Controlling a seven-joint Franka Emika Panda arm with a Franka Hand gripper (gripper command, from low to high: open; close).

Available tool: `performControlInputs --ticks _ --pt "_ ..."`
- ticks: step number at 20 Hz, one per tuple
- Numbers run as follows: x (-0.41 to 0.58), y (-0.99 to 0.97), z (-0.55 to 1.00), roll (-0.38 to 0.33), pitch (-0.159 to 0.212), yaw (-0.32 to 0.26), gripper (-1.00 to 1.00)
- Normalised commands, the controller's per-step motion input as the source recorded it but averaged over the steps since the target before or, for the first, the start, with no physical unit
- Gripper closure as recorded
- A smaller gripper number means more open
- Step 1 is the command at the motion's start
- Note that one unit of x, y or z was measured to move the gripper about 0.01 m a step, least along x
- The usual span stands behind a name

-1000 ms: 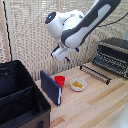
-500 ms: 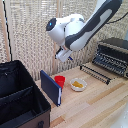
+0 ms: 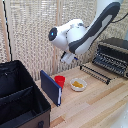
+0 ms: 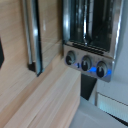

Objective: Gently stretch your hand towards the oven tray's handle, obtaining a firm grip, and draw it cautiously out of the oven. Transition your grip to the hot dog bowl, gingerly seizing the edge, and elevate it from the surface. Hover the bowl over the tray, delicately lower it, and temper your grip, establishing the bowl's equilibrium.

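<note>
The oven [image 3: 113, 54] stands at the exterior view's right, and its knobs [image 4: 87, 63] show in the wrist view. The oven door [image 3: 96, 73] is open, a glass door with a metal handle in front of the oven, joined to it; it also shows in the wrist view [image 4: 32, 34]. The hot dog bowl [image 3: 78, 84], cream with yellow food, sits on the table next to a red cup [image 3: 60, 80]. My gripper [image 3: 67, 58] hangs in the air above the cup and bowl, holding nothing I can see. Its fingers are too blurred to read and do not show in the wrist view.
A dark blue flat board [image 3: 51, 88] stands upright just beside the red cup. A large black open case [image 3: 19, 101] fills the exterior view's lower left. A slatted screen [image 3: 30, 35] runs behind the table.
The arm has shifted only slightly above the cup and bowl. The bowl, cup, oven door and oven have not moved.
</note>
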Motion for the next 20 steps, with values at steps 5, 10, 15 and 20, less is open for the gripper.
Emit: performControlInputs --ticks 5,10,15,20 --pt "0.054 -0.66 -0.16 -0.229 0.0 0.072 -1.0" --pt "0.13 -0.68 -0.13 -0.197 0.0 0.062 -1.0" --pt "0.263 -0.56 -0.09 -0.156 0.0 0.073 -1.0" --pt "0.336 -0.49 -0.01 -0.132 -0.008 0.017 -1.0"
